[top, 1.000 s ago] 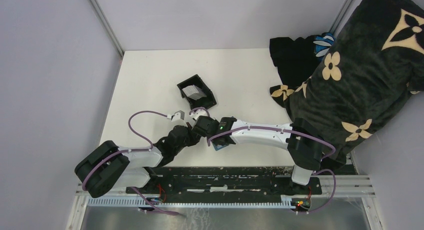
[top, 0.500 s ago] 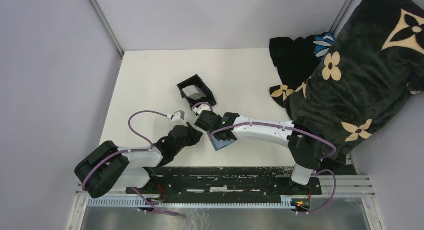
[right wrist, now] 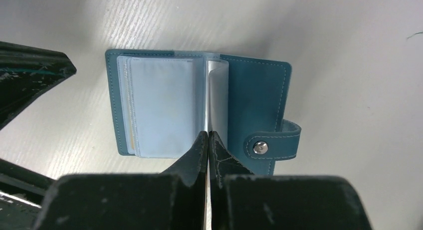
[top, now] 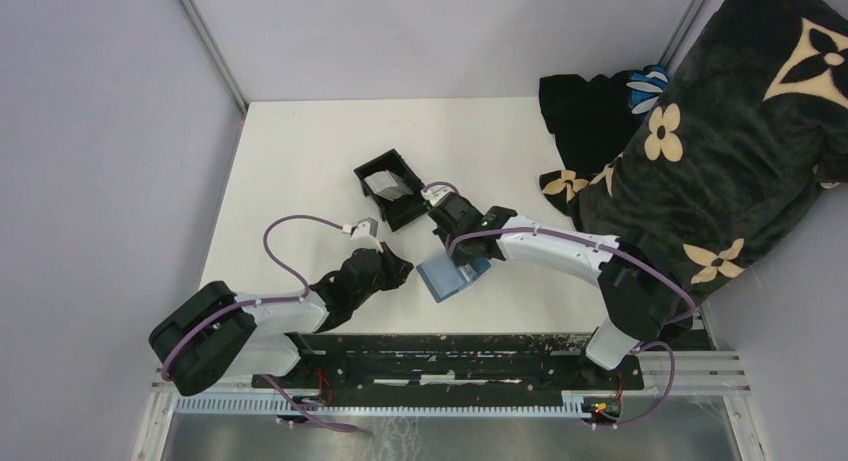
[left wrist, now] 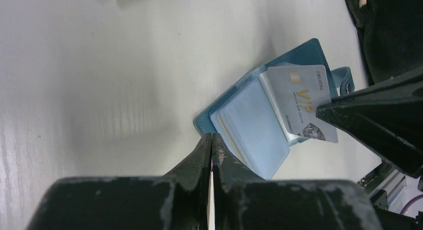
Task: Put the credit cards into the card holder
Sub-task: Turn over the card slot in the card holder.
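The card holder (top: 450, 281) lies open on the white table, pale blue sleeves up and its snap strap (right wrist: 272, 146) out to one side. My right gripper (top: 462, 253) (right wrist: 208, 133) is shut on a grey-white credit card (left wrist: 299, 100) printed "VIP". That card stands on edge over the holder's fold (right wrist: 215, 100). My left gripper (top: 400, 271) (left wrist: 212, 136) sits just left of the holder (left wrist: 249, 125), shut and empty. No card shows between the fingers.
A black open-topped box (top: 372, 169) with a pale card inside stands just behind the holder. A black flowered blanket (top: 720, 161) covers the table's right side. The arm bases and a metal rail run along the near edge.
My right gripper has moved a little to the right, still above the holder, which now shows open. The left gripper has shifted only slightly.
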### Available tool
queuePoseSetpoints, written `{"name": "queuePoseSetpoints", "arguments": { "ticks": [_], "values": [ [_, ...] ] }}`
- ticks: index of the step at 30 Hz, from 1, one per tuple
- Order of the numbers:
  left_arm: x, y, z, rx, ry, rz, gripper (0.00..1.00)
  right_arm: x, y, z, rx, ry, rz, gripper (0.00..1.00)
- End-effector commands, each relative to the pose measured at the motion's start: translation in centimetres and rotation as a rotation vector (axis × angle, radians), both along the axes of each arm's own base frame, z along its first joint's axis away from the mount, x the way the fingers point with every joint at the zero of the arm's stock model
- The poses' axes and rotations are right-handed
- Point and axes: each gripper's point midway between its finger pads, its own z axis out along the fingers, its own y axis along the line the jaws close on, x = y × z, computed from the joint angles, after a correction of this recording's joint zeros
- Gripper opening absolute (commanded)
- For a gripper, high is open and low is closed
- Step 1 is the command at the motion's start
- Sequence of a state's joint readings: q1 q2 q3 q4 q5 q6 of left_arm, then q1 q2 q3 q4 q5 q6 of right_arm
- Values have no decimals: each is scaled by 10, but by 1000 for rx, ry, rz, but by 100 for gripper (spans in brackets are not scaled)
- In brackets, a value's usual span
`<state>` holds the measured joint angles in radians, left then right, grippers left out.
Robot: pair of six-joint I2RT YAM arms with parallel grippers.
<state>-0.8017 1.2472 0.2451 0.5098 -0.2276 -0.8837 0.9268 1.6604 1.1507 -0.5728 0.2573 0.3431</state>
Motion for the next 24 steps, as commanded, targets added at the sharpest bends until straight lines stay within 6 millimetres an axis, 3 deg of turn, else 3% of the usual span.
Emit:
{"name": "queuePoseSetpoints", "arguments": {
  "ticks": [1,15,24],
  "values": [
    [1,-10,14,7,-45,-36,8,2,17,17,188,34,6,1],
    [-28,-18,-8,47,22,-81,7,4,12,9,347,145,-33,1],
    [-32,-19,-22,100,54,-73,5,3,7,6,401,176,-57,1]
  ]
}}
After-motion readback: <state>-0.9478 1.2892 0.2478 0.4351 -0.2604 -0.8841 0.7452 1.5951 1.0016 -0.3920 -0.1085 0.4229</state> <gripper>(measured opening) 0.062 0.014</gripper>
